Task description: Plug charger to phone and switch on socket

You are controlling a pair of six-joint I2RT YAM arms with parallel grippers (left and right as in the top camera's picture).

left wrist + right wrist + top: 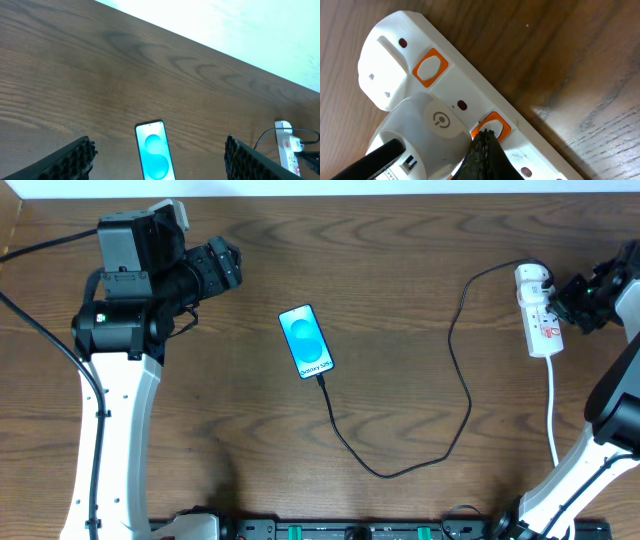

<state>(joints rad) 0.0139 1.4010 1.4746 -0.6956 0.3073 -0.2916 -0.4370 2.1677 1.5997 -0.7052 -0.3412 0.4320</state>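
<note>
The phone (305,340) lies face up mid-table with its blue-teal screen lit; it also shows in the left wrist view (155,150). The black charger cable (460,390) meets the phone's near end and loops right to a white plug (533,280) seated in the white socket strip (543,325). My right gripper (562,300) is shut. In the right wrist view its closed fingertips (482,145) touch an orange switch (492,124) on the strip (470,85), beside the plug (430,130). My left gripper (235,265) is open and empty, raised left of the phone, which lies on the table, not between its fingers (159,146).
A second orange switch (430,67) sits near the strip's end. The strip's white cord (552,410) runs toward the table's near edge. The table's far edge shows in the left wrist view (210,47).
</note>
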